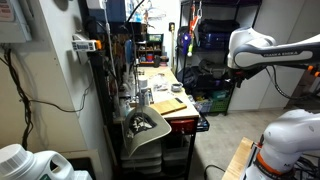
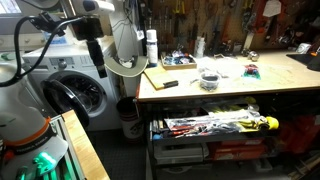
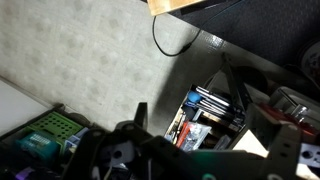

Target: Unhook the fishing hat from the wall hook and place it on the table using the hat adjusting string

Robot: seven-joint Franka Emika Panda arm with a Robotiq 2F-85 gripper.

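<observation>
The hat hangs at the end of the tabletop, off its surface, in both exterior views; its darker inside faces outward in an exterior view, just above pale grey trays; what it hangs from is too small to tell.

The pincer points down from the white arm, just beside the hat and apart from it in an exterior view; its jaws stand wide, and nothing is held.

In the wrist view a thin dark cable lies on the pale floor below a tabletop corner; the pincer's own parts fill the bottom of that view, dark and blurred.

On the tabletop lie a yellow pad, a small bowl and a white bottle, the bowl well apart from the hat's end, the pad and the bottle near it.

Under the tabletop a drawer stands open, full of tools.

A washing machine stands beside the tabletop's end, behind the arm.
</observation>
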